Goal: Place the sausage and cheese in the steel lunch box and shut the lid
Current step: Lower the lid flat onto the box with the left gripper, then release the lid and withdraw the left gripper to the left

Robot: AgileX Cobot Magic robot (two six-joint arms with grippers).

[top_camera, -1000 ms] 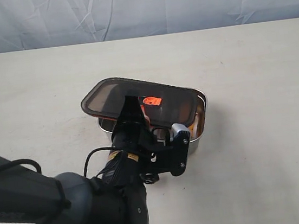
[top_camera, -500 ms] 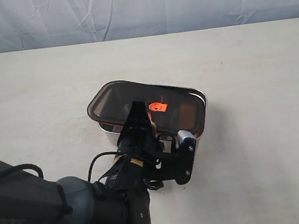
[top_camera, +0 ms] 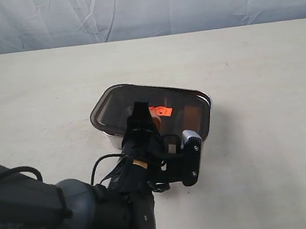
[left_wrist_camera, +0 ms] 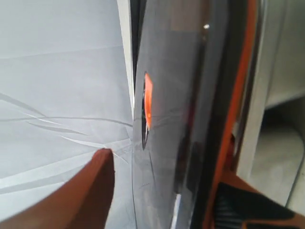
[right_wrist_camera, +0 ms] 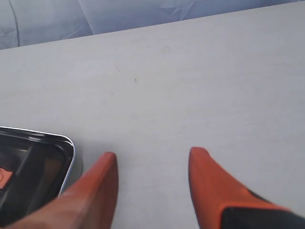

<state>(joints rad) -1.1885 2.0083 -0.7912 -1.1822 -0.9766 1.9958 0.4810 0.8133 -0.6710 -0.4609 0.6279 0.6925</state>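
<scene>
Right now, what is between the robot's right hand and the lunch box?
Just bare table. In the right wrist view, the open right hand sits beside the lunch box corner, and nothing else lies in the gap.

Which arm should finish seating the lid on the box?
Left. The left gripper is releasing the lid, already over the box. The right gripper hangs open above the table beside the box's corner, holding nothing.
</scene>
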